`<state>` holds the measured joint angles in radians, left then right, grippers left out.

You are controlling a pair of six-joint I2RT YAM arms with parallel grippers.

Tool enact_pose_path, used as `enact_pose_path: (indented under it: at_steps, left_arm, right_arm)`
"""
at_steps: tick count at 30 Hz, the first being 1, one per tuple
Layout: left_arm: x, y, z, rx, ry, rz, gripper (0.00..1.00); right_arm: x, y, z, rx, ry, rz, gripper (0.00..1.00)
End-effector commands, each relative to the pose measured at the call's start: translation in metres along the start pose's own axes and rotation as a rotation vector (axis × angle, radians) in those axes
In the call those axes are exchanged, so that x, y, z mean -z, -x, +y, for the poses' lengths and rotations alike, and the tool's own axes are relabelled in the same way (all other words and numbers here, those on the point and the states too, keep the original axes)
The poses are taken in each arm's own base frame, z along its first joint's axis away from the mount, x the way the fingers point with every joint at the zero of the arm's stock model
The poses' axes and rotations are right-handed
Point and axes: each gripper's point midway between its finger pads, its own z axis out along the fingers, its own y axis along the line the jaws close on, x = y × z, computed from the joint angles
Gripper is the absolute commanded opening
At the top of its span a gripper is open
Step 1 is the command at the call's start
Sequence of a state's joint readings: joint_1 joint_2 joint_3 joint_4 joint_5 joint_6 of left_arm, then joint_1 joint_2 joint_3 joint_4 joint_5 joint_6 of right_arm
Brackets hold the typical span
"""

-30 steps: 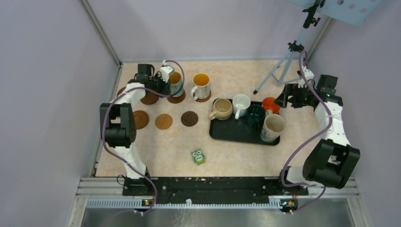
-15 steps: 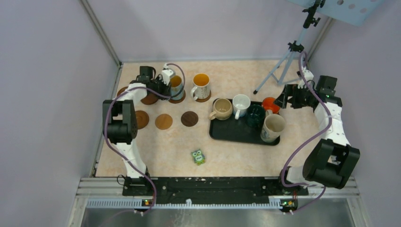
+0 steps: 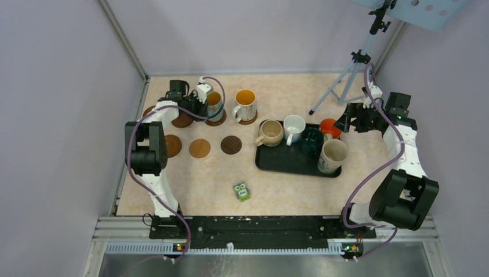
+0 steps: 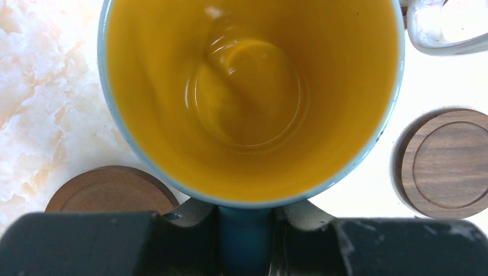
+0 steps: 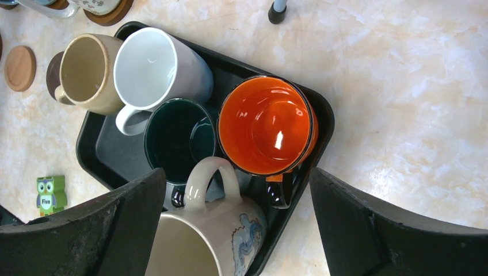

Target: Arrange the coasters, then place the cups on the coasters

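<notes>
Pale lilac walls close in a marbled beige table, and I work from its near edge. My left gripper reaches toward the far left corner, pinched almost shut on the blue handle of the yellow-lined mug. In the left wrist view that handle sits squeezed between my two fingers. The mug is upright over a dark coaster, though I cannot tell whether its base touches. Just to its right, the cream mug with the orange inside stands on a second coaster. A reddish-brown coaster lies partly hidden by my left arm. Closer to me, in a row on the left half of the table, lie a ringed coaster, a tan coaster and a walnut coaster, all bare.

My right gripper hangs above the far right corner of the black tray, jaws spread wide with nothing in them. In the tray below stand the orange-red cup, the dark green mug, the white mug, the beige mug and a large cream mug at the tray's near right corner. A small green owl figure stands toward the near edge. A tripod stands at the far right corner.
</notes>
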<state>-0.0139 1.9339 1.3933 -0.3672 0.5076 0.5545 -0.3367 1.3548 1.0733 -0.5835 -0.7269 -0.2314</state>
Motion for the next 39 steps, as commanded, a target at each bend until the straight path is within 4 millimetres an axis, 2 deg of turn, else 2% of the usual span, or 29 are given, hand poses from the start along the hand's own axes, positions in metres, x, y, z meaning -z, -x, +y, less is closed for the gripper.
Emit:
enact_pose_path:
  at_steps: [1,6,9,14,17,19,22,25,29,32,35,39]
  left_arm:
    - [0.015,0.043,0.017,-0.086,0.05,-0.113,0.23]
    - [0.031,0.057,0.015,-0.087,0.07,-0.14,0.58]
    - [0.044,0.07,0.013,-0.094,0.076,-0.162,0.71]
    - [0.074,0.097,0.017,-0.086,0.13,-0.187,0.79]
    - [0.098,0.123,0.004,-0.081,0.11,-0.258,0.79]
    - [0.11,0.14,-0.015,-0.096,0.092,-0.296,0.81]
    - [0.118,0.161,-0.054,-0.148,0.073,-0.308,0.84]
    - [0.119,0.177,-0.096,-0.183,0.041,-0.319,0.84]
    - [0.11,0.194,-0.159,-0.207,-0.075,-0.337,0.84]
    - [0.094,0.196,-0.21,-0.223,-0.184,-0.32,0.84]
    - [0.075,0.188,-0.249,-0.25,-0.274,-0.284,0.84]
    - [0.058,0.175,-0.282,-0.247,-0.361,-0.244,0.84]
  right_arm:
    - [0.008,0.015,0.005,0.039,0.0,-0.052,0.93]
    - [0.009,0.017,0.006,0.047,0.0,-0.056,0.94]
    - [0.01,0.02,0.006,0.053,-0.002,-0.06,0.94]
    - [0.015,0.03,0.002,0.076,-0.032,-0.056,0.94]
    - [0.02,0.036,0.002,0.091,-0.05,-0.062,0.94]
    - [0.024,0.038,-0.003,0.095,-0.085,-0.062,0.94]
    - [0.034,0.038,-0.012,0.082,-0.129,-0.072,0.94]
    - [0.043,0.032,-0.025,0.07,-0.152,-0.057,0.94]
    - [0.056,0.019,-0.043,0.073,-0.201,-0.027,0.94]
    - [0.061,0.004,-0.052,0.092,-0.239,0.019,0.94]
    - [0.061,-0.011,-0.055,0.11,-0.243,0.072,0.92]
    - [0.057,-0.023,-0.042,0.093,-0.152,0.11,0.88]
